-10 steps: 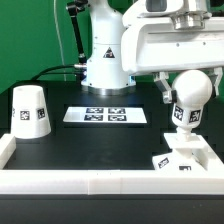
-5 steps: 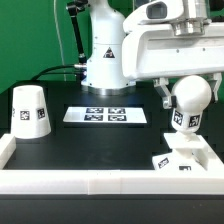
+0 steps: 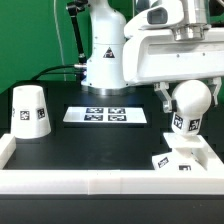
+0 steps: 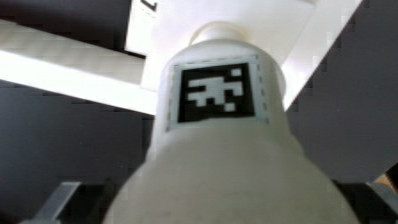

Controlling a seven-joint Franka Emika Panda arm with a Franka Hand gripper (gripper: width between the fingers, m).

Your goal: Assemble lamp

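Observation:
My gripper (image 3: 190, 90) is shut on the lamp's round white bulb (image 3: 190, 99) and holds it neck down, just above the small square base (image 3: 186, 158) at the exterior view's right. I cannot tell whether the neck touches the base. In the wrist view the bulb (image 4: 217, 150) fills the picture, with a square tag on its neck, and the fingers (image 4: 54, 200) show only at the edges beside it. The tapered shade (image 3: 30, 110) stands on its wide end, apart, at the exterior view's left.
The marker board (image 3: 106, 115) lies flat in the middle of the black table. A white rail (image 3: 90, 183) runs along the front edge and round the corners. The arm's white pedestal (image 3: 105, 60) stands behind the board.
The gripper has moved the bulb slightly down toward the base. The shade and base have not moved.

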